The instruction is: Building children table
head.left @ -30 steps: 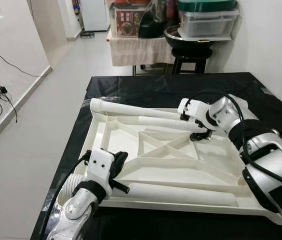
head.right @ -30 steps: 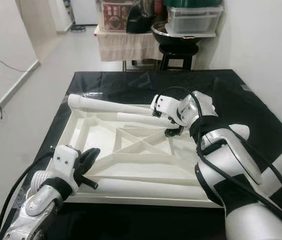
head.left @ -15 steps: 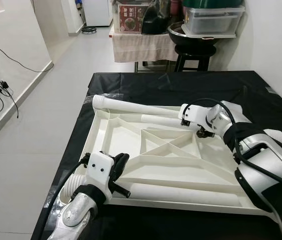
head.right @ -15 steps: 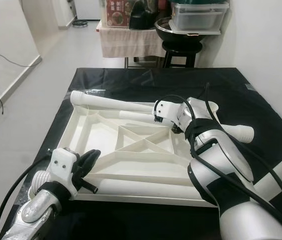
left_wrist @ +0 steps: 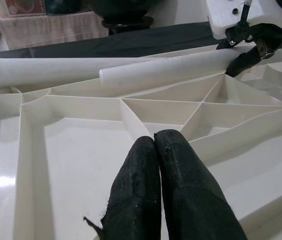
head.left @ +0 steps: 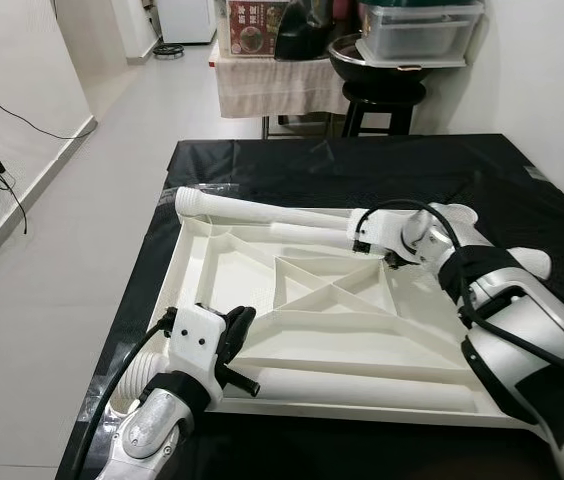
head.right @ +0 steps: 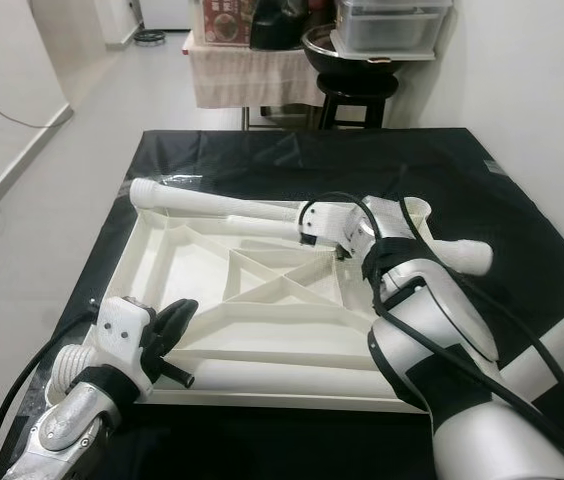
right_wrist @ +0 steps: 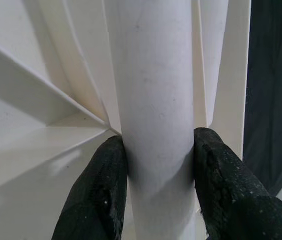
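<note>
Here, a white tabletop (head.left: 302,330) lies upside down, ribs up, on a bench (head.left: 362,175) draped in black. The right pincer (head.left: 390,257) sits at about 2 o'clock from the tabletop's centre, its two black fingers (right_wrist: 96,195) clamped on either side of a white leg (right_wrist: 153,115), a plain tube that lies across the far ribs. Just behind that tube, at 12 o'clock, a second leg (head.left: 252,208) lies along the far rim, its flared end at the 10 o'clock corner. A third leg (head.left: 362,388) lies along the near rim at 6 o'clock. A fourth leg (head.right: 462,254) rests on the black cover at 3 o'clock, off the tabletop's right side. The left pincer (left_wrist: 157,145) hovers at the 8 o'clock corner with its fingers pressed together, holding nothing. Beyond the bench, at 12 o'clock, a black stool (head.left: 377,100) carries a metal bowl (head.left: 357,62).
</note>
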Controlling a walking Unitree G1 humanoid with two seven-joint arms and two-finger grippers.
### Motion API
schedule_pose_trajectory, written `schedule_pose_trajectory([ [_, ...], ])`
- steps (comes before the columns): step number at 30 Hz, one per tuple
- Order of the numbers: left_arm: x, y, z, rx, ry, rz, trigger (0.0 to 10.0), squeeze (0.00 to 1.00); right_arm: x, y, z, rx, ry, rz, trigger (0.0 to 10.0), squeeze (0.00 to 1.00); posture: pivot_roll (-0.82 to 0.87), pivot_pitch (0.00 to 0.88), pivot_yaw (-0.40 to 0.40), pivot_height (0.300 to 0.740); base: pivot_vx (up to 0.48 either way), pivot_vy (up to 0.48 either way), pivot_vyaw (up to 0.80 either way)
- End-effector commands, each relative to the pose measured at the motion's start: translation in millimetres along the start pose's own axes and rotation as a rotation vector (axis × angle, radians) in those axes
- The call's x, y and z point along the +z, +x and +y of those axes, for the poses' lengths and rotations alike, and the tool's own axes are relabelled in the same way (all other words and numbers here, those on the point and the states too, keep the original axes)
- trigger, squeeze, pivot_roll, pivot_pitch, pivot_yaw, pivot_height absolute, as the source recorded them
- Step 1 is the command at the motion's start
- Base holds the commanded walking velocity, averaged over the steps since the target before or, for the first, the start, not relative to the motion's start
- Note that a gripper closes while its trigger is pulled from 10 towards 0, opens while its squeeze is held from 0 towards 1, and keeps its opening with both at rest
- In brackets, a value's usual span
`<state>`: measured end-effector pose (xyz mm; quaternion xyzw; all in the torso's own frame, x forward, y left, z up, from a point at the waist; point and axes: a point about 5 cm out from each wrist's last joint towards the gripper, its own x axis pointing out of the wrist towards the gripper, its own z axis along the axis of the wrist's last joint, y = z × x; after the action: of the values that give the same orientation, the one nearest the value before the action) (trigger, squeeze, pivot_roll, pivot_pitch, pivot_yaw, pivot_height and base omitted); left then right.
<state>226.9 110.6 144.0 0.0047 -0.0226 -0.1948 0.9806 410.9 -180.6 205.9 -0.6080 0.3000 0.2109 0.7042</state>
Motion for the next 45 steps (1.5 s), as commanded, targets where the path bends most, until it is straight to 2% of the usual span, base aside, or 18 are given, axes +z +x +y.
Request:
schedule_pose_trajectory([
  [1,-19,-4.8,-0.5,0.006,-0.020,0.110,10.0,0.00,17,-5.1,-7.9,-0.047,-0.086,-0.039,0.0,0.00,-0.04,0.112,-0.017,0.740,0.000,0.000,0.00],
  [6,-19,-4.3,0.3,0.008,-0.016,0.110,10.0,0.00,28,-7.8,-10.3,-0.057,-0.133,-0.042,0.0,0.00,-0.04,0.109,-0.016,0.740,0.000,0.000,0.00],
  [7,-19,-4.1,0.6,0.009,-0.015,0.110,10.0,0.00,31,-8.4,-10.8,-0.062,-0.141,-0.045,0.5,0.00,-0.04,0.109,-0.016,0.740,0.000,0.000,0.00],
  [12,-19,-2.5,0.8,0.011,-0.009,0.106,10.0,0.00,53,-12.5,-13.6,-0.112,-0.115,-0.115,1.0,0.00,-0.04,0.107,-0.018,0.740,0.000,0.000,0.00],
  [16,-18,-2.2,0.5,0.013,-0.009,0.106,10.0,0.00,59,-14.1,-14.6,-0.126,-0.109,-0.132,1.0,0.00,-0.04,0.107,-0.019,0.740,0.000,0.000,0.00],
  [17,-18,-1.9,0.3,0.014,-0.009,0.105,10.0,0.00,62,-15.0,-15.1,-0.132,-0.113,-0.141,2.4,0.00,-0.04,0.108,-0.022,0.740,0.000,0.000,0.00],
  [19,-17,-2.0,-0.2,0.015,-0.010,0.103,10.0,0.00,71,-18.5,-18.5,-0.166,-0.110,-0.168,7.5,0.00,-0.04,0.110,-0.023,0.740,0.000,0.000,0.00],
  [20,-17,-2.2,-0.4,0.016,-0.010,0.102,10.0,0.00,75,-20.5,-20.4,-0.187,-0.119,-0.188,8.2,0.00,-0.04,0.110,-0.023,0.740,0.000,0.000,0.00],
  [21,-17,-2.2,-0.4,0.016,-0.010,0.102,10.0,0.00,75,-20.5,-20.4,-0.187,-0.119,-0.188,8.2,0.00,-0.04,0.110,-0.023,0.740,0.000,0.000,0.00],
  [22,-17,-2.4,-0.5,0.017,-0.011,0.102,10.0,0.00,79,-22.3,-22.2,-0.208,-0.130,-0.206,10.0,0.00,-0.04,0.111,-0.024,0.740,0.000,0.000,0.00],
  [29,-17,-3.0,0.0,0.023,-0.013,0.100,10.0,0.00,86,-25.5,-23.8,-0.232,-0.180,-0.222,10.0,0.00,-0.04,0.113,-0.025,0.740,0.000,0.000,0.00],
  [30,-17,-3.0,0.1,0.023,-0.012,0.100,10.0,0.00,86,-25.0,-23.1,-0.223,-0.186,-0.217,10.0,0.09,-0.04,0.112,-0.024,0.740,0.000,0.000,0.00],
  [32,-17,-2.9,0.2,0.024,-0.012,0.100,10.0,0.00,86,-24.6,-22.4,-0.217,-0.189,-0.214,10.0,0.09,-0.04,0.112,-0.024,0.740,0.000,0.000,0.00],
  [40,-17,-2.7,-0.1,0.023,-0.012,0.100,10.0,0.00,71,-17.9,-18.4,-0.193,-0.214,-0.136,10.0,0.10,-0.04,0.113,-0.023,0.740,0.000,0.000,0.00],
  [41,-17,-2.8,-0.3,0.024,-0.013,0.100,10.0,0.00,69,-17.1,-18.3,-0.195,-0.226,-0.123,10.0,0.60,-0.04,0.117,-0.023,0.740,0.000,0.000,0.00],
  [42,-17,-2.8,-0.5,0.024,-0.013,0.099,10.0,0.00,68,-16.7,-18.2,-0.196,-0.237,-0.117,10.0,0.68,-0.04,0.117,-0.023,0.740,0.000,0.000,0.00],
  [43,-16,-2.9,-0.7,0.025,-0.014,0.099,10.0,0.00,67,-16.0,-16.9,-0.185,-0.242,-0.113,10.0,1.00,-0.04,0.117,-0.023,0.740,0.000,0.000,0.00],
  [45,-16,-2.9,-0.7,0.025,-0.014,0.099,10.0,0.00,67,-15.8,-16.6,-0.184,-0.238,-0.116,10.0,1.00,-0.04,0.117,-0.023,0.740,0.000,0.000,0.00],
])
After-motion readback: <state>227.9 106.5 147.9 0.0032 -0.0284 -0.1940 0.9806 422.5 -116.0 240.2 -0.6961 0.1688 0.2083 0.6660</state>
